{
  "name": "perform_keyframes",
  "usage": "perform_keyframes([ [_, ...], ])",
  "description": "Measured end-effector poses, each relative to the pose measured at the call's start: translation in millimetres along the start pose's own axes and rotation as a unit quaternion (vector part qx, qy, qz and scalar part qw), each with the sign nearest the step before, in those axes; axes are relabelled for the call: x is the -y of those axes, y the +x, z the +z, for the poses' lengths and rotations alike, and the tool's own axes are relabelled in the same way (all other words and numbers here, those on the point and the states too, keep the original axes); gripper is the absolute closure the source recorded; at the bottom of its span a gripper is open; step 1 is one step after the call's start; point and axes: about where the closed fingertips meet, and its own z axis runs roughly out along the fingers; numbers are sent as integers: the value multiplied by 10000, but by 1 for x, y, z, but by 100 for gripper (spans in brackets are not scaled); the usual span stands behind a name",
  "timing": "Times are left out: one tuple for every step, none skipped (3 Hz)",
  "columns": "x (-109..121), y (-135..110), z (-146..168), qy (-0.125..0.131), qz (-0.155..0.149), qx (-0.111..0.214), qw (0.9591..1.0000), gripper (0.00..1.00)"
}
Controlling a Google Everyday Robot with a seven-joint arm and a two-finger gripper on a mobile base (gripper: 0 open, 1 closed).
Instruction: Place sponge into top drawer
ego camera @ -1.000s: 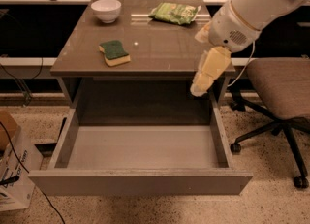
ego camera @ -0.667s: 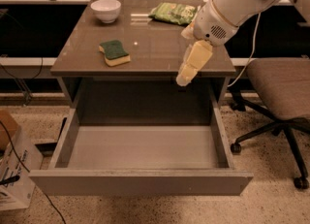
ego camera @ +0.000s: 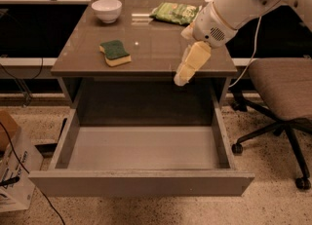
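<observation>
— How did the sponge look?
— It was one small rectangular sponge [ego camera: 115, 53], dark green scouring layer over yellow foam, and it lay flat on the left part of the brown table [ego camera: 161, 48].
— What else was there?
— One wide grey drawer [ego camera: 141, 184] stood pulled out below. One white bowl [ego camera: 106, 9] and one light-green snack bag [ego camera: 176, 12] sat at the back. The cream gripper [ego camera: 180, 79] hung over the table's front right edge, well apart from the sponge. Its fingers were apart.

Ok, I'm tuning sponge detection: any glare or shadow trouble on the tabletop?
Camera view: dim light; a glare patch on the table between bowl and snack bag, none on the sponge; shadow beneath the table, above the top drawer; the hand hangs at the table's front edge.
</observation>
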Motion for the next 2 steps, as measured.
perform_keyframes([
  [11, -23, 27, 91, -59, 436, 9990, 0],
  [33, -50, 56, 189, -120, 765, 9968, 0],
])
